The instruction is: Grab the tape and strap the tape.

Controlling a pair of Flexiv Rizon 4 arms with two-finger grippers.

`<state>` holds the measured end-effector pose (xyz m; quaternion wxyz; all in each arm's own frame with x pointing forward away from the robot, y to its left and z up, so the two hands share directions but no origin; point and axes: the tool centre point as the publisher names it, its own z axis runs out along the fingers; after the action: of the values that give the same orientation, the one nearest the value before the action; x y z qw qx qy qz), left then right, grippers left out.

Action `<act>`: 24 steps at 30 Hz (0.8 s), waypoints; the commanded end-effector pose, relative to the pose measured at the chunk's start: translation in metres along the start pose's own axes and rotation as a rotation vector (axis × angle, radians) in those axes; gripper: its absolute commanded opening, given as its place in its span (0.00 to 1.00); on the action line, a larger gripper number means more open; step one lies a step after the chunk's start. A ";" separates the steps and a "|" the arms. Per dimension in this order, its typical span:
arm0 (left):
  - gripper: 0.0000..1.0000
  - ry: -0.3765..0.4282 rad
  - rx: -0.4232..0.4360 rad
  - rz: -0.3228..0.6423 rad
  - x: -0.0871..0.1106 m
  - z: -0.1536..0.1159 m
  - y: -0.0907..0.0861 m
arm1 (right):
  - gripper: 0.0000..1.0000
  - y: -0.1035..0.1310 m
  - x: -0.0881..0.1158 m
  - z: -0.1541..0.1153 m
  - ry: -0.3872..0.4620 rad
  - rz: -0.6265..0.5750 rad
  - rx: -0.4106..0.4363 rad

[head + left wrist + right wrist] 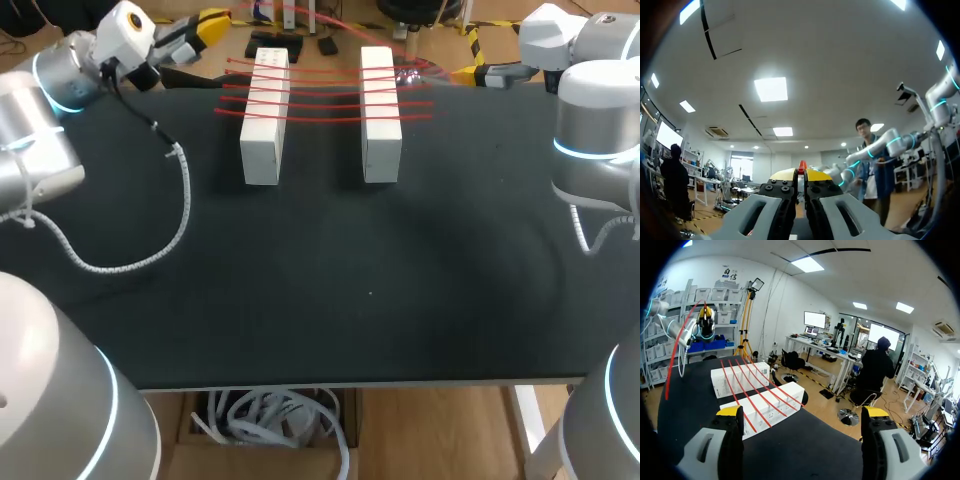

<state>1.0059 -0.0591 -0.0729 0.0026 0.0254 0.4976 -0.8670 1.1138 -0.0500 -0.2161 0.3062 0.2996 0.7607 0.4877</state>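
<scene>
The red tape [320, 95] lies in several parallel strands across two white blocks [263, 120] that stand side by side at the far side of the black worktop [330, 280]. With a gap between the blocks, each strand spans open air and can be pulled taut. Separate from this lacing, one free run of tape arcs up and over toward the far left corner.

There the left pincer [212, 22] is closed on it. Its own wrist view shows the yellow tips pressed together with a sliver of red [802, 165] pinched between them. Holding one end high and off to the side probably keeps it clear of the strands already laid.

The right pincer [468, 72] waits off the far right corner, beside the right-hand block. Its fingers are spread wide with nothing between them [802, 411], and it faces the blocks and strands. My guess is that it is placed to receive or guide the tape on that side.
</scene>
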 end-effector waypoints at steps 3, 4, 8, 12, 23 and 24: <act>0.00 -0.002 0.031 0.009 0.001 0.003 -0.004 | 1.00 0.000 0.000 0.000 0.000 0.000 0.000; 0.00 -0.013 0.015 0.006 0.001 0.003 -0.004 | 1.00 0.000 0.000 0.000 0.000 0.000 0.000; 0.00 -0.025 0.012 0.008 0.002 0.001 -0.003 | 1.00 0.000 0.000 0.000 0.000 0.000 0.000; 0.00 -0.028 0.029 0.017 0.002 0.001 -0.003 | 1.00 0.000 0.000 0.000 0.000 0.000 0.000; 0.00 -0.028 0.029 0.017 0.002 0.001 -0.003 | 1.00 0.000 0.000 0.000 0.000 0.000 0.000; 0.00 -0.028 0.029 0.017 0.002 0.001 -0.003 | 1.00 0.000 0.000 0.000 0.000 0.000 0.000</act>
<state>1.0052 -0.0583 -0.0696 0.0154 0.0184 0.4848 -0.8743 1.1138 -0.0500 -0.2161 0.3062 0.2996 0.7607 0.4877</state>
